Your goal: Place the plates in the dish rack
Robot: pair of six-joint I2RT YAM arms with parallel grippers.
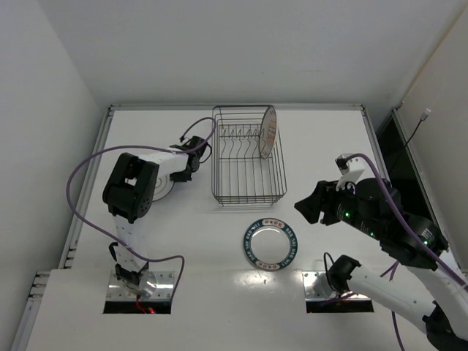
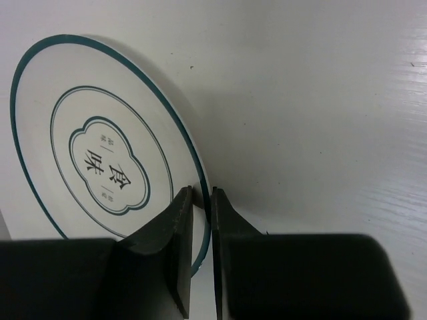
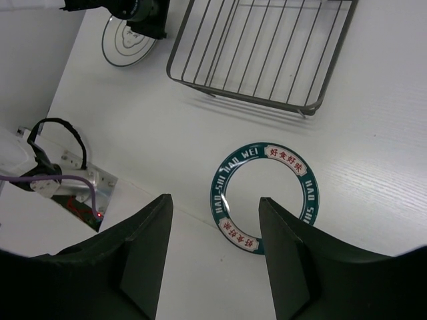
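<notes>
While pinching the rim of the pale plate [image 2: 100,153], all but shut: left gripper [image 2: 201,207], with the plate's edge caught in the thin slit between the two black fingers [image 2: 175,233]. Grips at the side of the plate nearest the wrist camera. Thin teal line round the edge of that plate, a second ring further in, a lobed medallion with dark characters at the centre. Rests on the white table [image 2: 320,100], left of the dish rack [image 1: 248,157] and near its front left corner, not touching the wire. Cannot tell whether lying fully flat or tipped up a little at the gripped side

Partly open and holding nothing: right gripper [image 3: 213,253], both fingers apart, hanging above the table on the right. Framed between those fingers in the right wrist view: lettered-rim plate [image 3: 267,180], flat on the table just in front of the rack, apart from its front wire. Dark blue-green band, white and red lettering, white middle

Already in the rack: orange-striped plate [image 1: 268,131], standing on edge in the far right part among the upright prongs, leaning slightly. Faces the row of prongs to its left

Looping from the left arm's base up past its elbow and on to the wrist: purple cable [image 1: 72,183]
</notes>
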